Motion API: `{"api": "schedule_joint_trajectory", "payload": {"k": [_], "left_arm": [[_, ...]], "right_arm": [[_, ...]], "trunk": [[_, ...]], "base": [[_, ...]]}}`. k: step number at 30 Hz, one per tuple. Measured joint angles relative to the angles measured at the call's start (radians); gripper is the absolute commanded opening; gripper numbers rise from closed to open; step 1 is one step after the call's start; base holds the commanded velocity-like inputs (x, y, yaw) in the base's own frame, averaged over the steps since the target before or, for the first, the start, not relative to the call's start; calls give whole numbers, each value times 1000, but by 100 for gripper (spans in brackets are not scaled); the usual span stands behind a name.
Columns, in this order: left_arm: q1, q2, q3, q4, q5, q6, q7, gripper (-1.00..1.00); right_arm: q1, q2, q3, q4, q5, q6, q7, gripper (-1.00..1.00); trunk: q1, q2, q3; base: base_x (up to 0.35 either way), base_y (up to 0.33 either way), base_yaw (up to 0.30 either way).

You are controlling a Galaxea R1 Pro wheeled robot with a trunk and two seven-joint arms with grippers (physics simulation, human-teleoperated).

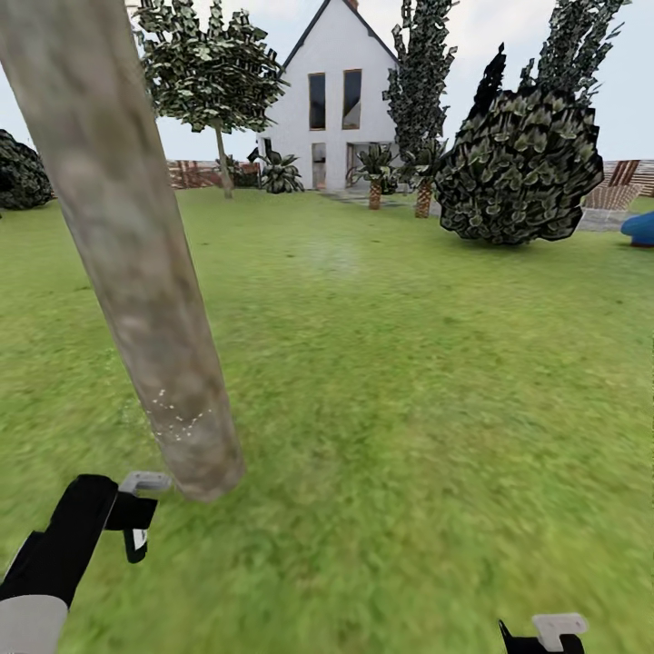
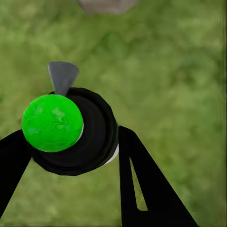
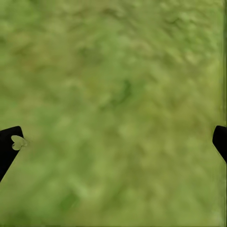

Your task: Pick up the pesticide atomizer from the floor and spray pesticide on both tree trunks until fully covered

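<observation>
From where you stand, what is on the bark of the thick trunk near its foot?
White pesticide specks dot a small patch low on the tree trunk, just above the grass. The bark higher up looks bare. The trunk's far side cannot be seen.

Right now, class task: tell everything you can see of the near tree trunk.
The tree trunk is a thick, smooth, branchless column of mottled grey-beige bark, leaning in the head view, its foot in the grass lawn. A sparse dusting of white pesticide specks sits low on it. The left gripper is beside its base, apart.
</observation>
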Motion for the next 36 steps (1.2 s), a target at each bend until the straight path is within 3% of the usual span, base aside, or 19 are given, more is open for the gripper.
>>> {"api": "schedule_joint_trajectory", "payload": {"k": [1,5,8,12,15,17,21,23,26,27,36], "left_arm": [[0,-1,0,57,1,-40,0,-100],[-2,-4,9,133,7,-125,19,-100],[0,-17,19,234,6,-184,67,-100],[-1,-39,35,263,18,-262,168,-100],[-2,-50,38,254,24,-271,210,-100],[-2,-75,37,250,26,-271,238,-100],[-2,-118,37,243,27,-271,350,-100],[-3,-121,38,243,39,-270,354,-100],[-3,-121,34,244,154,-270,359,-100],[-3,-121,34,244,164,-270,360,-100],[-3,-119,35,227,176,-271,361,-100]], "right_arm": [[0,0,0,0,0,0,0,100],[0,1,0,0,0,0,0,100],[0,1,0,1,1,0,1,100],[0,3,0,1,2,0,2,100],[0,3,0,1,1,0,0,100],[0,3,0,0,1,-1,0,100],[0,3,0,0,0,-2,-1,100],[0,3,0,0,0,-1,-2,100],[0,3,0,0,0,-2,-2,100],[0,3,0,0,-1,-2,-2,100],[0,1,-1,1,-1,-2,-2,100]], "trunk": [[0,0,0],[0,0,0],[0,0,0],[0,0,0],[0,0,0],[0,0,0],[0,0,0],[0,0,0],[0,0,0],[0,0,0],[0,0,0]], "base": [[128,-262,0],[173,-237,0],[139,-246,0],[148,-251,0],[155,-251,26],[151,-251,199],[146,-251,266],[186,-231,277],[247,-176,277],[276,-147,277],[208,-179,86]]}}
